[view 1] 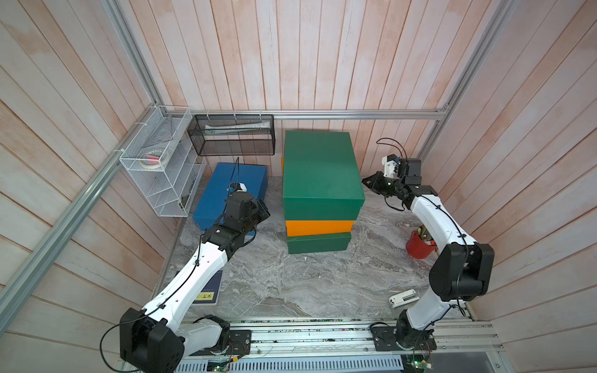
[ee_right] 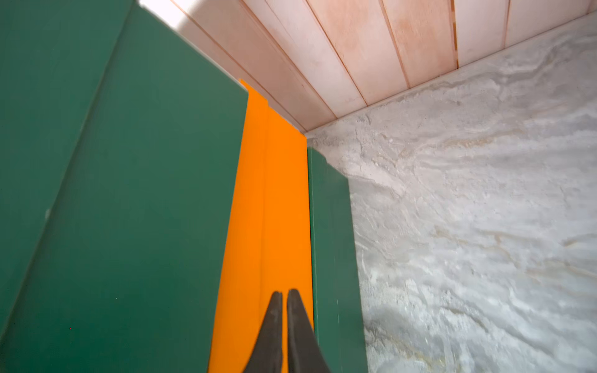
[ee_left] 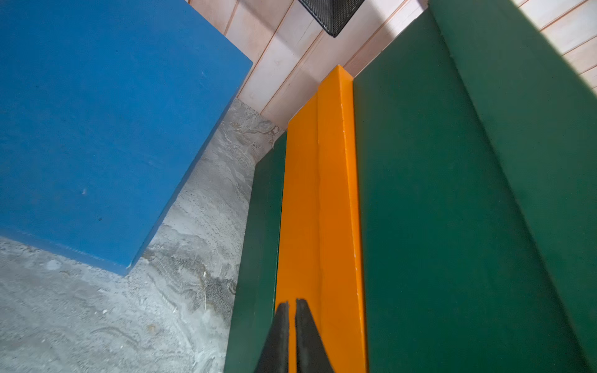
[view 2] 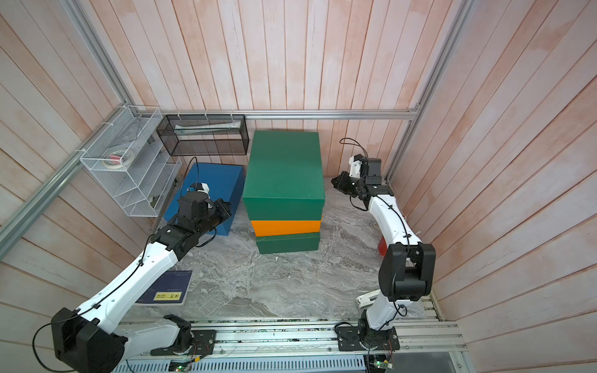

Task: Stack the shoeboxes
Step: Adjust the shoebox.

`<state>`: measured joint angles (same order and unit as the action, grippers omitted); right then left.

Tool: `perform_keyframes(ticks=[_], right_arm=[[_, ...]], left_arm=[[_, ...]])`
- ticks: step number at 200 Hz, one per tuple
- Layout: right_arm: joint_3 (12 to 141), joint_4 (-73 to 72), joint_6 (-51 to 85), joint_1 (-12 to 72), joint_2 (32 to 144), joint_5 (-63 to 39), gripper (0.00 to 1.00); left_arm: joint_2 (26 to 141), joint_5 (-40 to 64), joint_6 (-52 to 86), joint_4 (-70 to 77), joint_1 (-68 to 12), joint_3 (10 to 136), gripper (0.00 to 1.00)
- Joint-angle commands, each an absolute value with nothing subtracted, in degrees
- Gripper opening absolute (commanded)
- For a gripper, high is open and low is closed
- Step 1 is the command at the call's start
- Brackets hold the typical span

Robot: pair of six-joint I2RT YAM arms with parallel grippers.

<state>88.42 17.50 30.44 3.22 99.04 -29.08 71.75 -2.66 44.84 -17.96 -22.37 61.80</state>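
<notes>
Stack, mid-bench: bottom green [view 1: 318, 243], orange [view 1: 318, 227], top green [view 1: 321, 168]. Blue box [view 1: 231, 190]: alone on the bench [view 1: 290, 284], beside the stack. Left tool [ee_left: 291, 303], right tool [ee_right: 284, 294]: closed tight, holding nothing (flanking the stack). Your next step, likely: press the stack's upper boxes between both, straighten them.

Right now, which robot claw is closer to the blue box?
Left. The left claw is right next to the blue box, between it and the stack. The right claw is on the stack's far side, with the stack in between.
</notes>
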Motion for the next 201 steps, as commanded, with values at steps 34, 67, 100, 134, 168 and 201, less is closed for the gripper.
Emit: perform_keyframes(ticks=[34,67,100,134,168,201], right_arm=[[99.23,19.76,30.32,5.07,106.97,-29.95,0.09],[103.34,20.24,29.59,7.77,109.51,-30.11,0.09],[110.68,23.42,28.05,10.16,113.59,-30.16,0.09],[116.12,25.78,27.6,10.67,116.61,-30.01,0.09],[116.89,26.32,27.16,10.64,116.65,-29.29,0.09],[112.23,24.16,28.15,10.65,113.85,-29.59,0.09]], left_arm=[[78.27,2.64,45.09,-12.05,-22.23,65.33,0.1],[80.53,3.29,45.18,-11.32,-22.23,66.48,0.1],[82.42,4.25,45.68,-10.81,-22.23,67.52,0.1],[82.88,5.81,47.13,-10.18,-22.24,67.59,0.1],[82.39,6.55,47.58,-9.59,-22.39,67.41,0.1],[84.73,5.63,45.33,-11.53,-22.41,70.41,0.1]])
